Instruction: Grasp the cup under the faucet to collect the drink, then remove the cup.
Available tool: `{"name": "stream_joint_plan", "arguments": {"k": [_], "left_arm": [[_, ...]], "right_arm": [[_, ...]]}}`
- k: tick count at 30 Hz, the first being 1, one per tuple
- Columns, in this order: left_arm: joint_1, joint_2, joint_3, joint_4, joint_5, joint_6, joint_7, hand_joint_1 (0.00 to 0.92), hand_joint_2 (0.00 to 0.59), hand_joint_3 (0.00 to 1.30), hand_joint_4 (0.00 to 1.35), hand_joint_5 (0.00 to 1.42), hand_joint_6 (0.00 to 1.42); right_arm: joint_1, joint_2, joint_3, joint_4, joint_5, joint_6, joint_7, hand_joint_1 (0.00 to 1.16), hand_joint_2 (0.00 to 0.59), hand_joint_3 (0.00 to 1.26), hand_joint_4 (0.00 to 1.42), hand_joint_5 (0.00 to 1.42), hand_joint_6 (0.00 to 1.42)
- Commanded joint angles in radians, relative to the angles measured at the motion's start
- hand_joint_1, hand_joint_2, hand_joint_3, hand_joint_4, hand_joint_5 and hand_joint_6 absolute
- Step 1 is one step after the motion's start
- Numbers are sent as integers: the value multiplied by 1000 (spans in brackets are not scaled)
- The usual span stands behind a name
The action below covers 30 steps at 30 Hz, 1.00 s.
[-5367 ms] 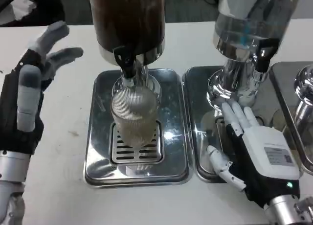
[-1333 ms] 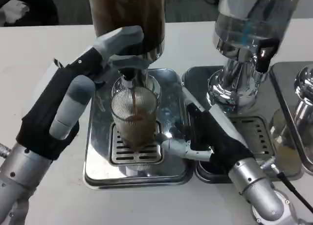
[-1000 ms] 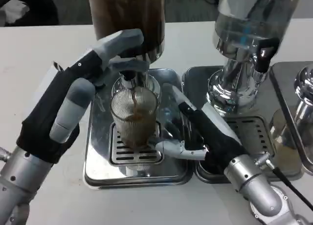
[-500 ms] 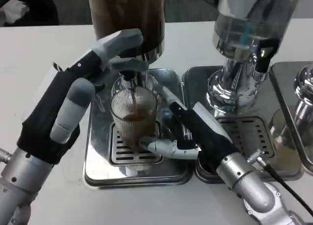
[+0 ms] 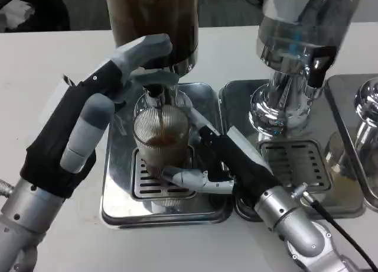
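In the head view, the cup [image 5: 162, 143] stands upright on the grate of the left tray [image 5: 118, 183], directly under the faucet [image 5: 155, 97] of the dark dispenser [image 5: 153, 18], and a thin brown stream runs into it. It is a clear ribbed glass, roughly half full of brown drink. The right hand [image 5: 221, 165] lies just right of the cup and is the nearer one for lifting it away: its thumb curls round the cup's base from the front and its fingers reach past the cup's right side, but whether they press the glass or merely bracket it cannot be told. The cup's long axis is vertical, so the hand meets it side-on. The left hand [image 5: 88, 115] is raised above and left of the cup, its fingertips on the faucet lever, apparently holding it open. By the look of it, filling is under way and removal is yet to come.
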Motion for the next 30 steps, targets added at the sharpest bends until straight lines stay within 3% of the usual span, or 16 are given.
{"name": "stream_joint_plan", "arguments": {"k": [1, 7, 15, 30], "left_arm": [[28, 3, -11, 6, 22, 22, -7, 0, 91, 233, 167, 345, 328], [19, 2, 2, -9, 18, 15, 9, 0, 97, 233, 169, 345, 328], [10, -16, 63, -90, -1, -36, 68, 0, 103, 233, 152, 313, 289], [86, -80, 179, -75, -26, -90, 136, 0, 114, 250, 145, 307, 275]], "right_arm": [[-20, 9, -5, 26, 18, -16, 14, 688, 203, 0, 0, 0, 15], [-22, 8, -6, 30, 17, -18, 5, 690, 204, 0, 0, 0, 22], [-10, 3, -15, 28, 17, -22, -11, 691, 204, 0, 0, 0, 30], [-8, -2, -15, 17, 20, -30, -6, 686, 210, 0, 0, 0, 33]]}}
